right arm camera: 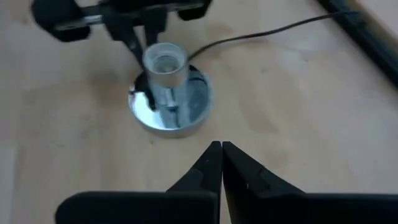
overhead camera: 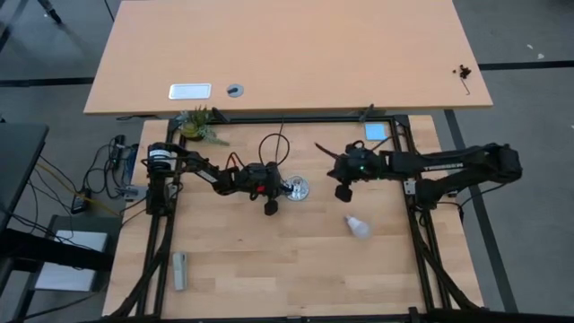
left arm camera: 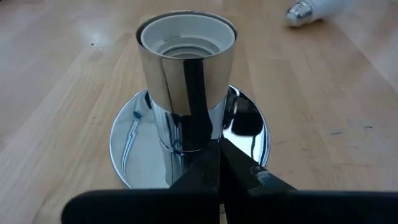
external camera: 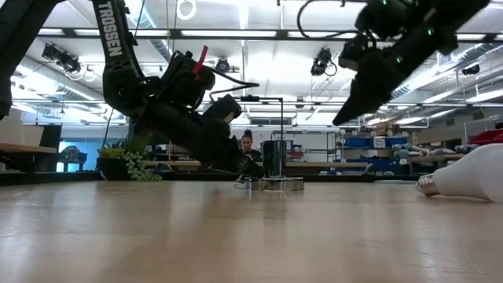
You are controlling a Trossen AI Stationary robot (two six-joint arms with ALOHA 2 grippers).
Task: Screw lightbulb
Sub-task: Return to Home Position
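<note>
1 lightbulb [overhead camera: 358,225] lies on its side on the table [overhead camera: 269,269], well apart from the silver socket [overhead camera: 298,187] and not seated in it. Left gripper [left arm camera: 219,152]: fingers together, tips at the socket's stem. Right gripper [right arm camera: 221,149]: fingers together, empty, raised near the bulb. The bulb is judged light, smooth, fragile and liable to roll. Grip it across the wide frosted body, not the threaded base. Open wood surrounds it; the frame rail [overhead camera: 414,224] stands to its right.

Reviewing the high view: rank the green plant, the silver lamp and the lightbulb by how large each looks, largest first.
1. green plant: clearly the largest of the three.
2 and 3. silver lamp and lightbulb: they look about alike from above, so I would not rank one over the other.
</note>
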